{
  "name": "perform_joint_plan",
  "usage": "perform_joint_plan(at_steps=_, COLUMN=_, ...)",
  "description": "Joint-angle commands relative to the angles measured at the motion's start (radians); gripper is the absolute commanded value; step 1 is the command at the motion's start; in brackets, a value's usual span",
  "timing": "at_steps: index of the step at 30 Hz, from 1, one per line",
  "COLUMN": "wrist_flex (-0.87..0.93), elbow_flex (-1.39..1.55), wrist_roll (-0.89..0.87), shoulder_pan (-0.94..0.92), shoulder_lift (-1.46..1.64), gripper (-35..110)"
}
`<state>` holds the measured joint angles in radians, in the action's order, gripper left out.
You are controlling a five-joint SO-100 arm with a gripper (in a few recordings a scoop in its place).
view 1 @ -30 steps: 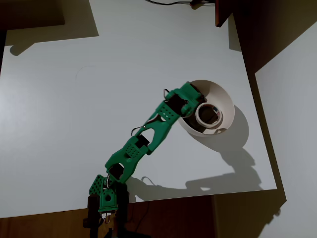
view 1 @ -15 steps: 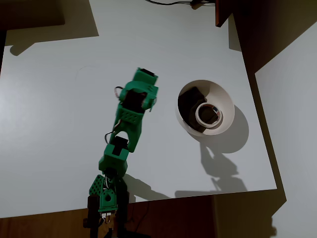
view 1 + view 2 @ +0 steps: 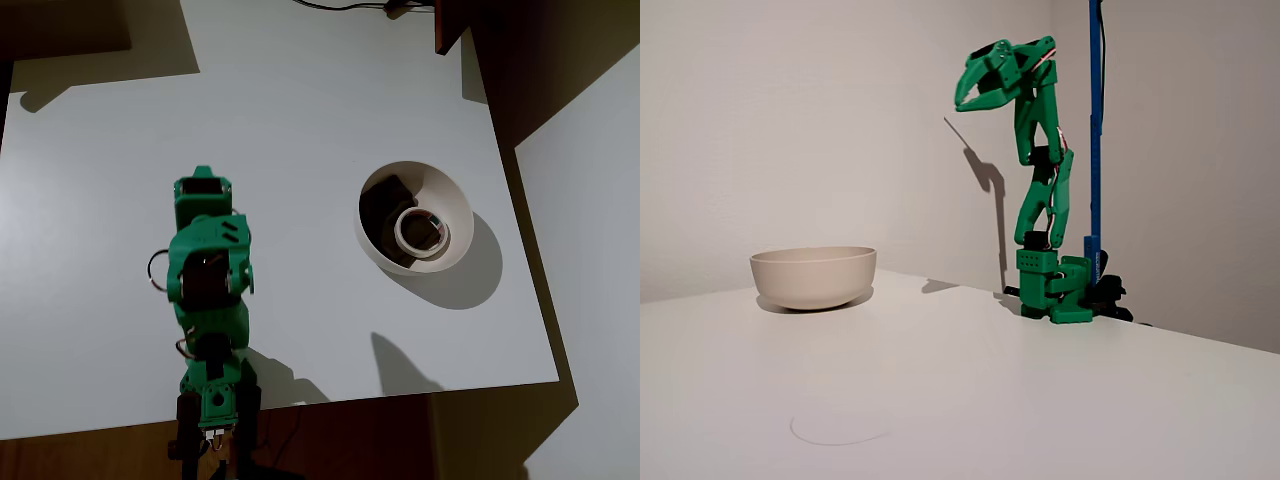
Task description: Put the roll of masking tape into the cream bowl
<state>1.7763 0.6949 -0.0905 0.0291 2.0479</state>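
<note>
The small off-white ring of masking tape lies flat inside the round cream bowl; the green gripper, empty and shut, is raised well apart to the bowl's left in the overhead view.

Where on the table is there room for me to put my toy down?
Most of the white table is bare: the wide stretch in the overhead view above and left of the green arm, and the strip between the arm and the cream bowl. The bowl is taken: the roll of masking tape lies inside.
</note>
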Motion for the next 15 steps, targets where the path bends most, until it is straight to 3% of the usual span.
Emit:
perform_joint_plan(at_steps=1, wrist_flex=0.067, elbow_flex=0.175, wrist_roll=-0.005, shoulder_pan=0.054, shoulder_lift=0.163, gripper=-8)
perform_joint_plan(at_steps=7, wrist_flex=-0.097, elbow_flex=0.598, wrist_roll=0.017, shoulder_pan=0.078, shoulder_lift=0.423, gripper=-8)
perform_joint_plan(at_steps=15, wrist_flex=-0.187, elbow_flex=0.916, wrist_roll=0.037, shoulder_pan=0.078, shoulder_lift=0.624, gripper=-8)
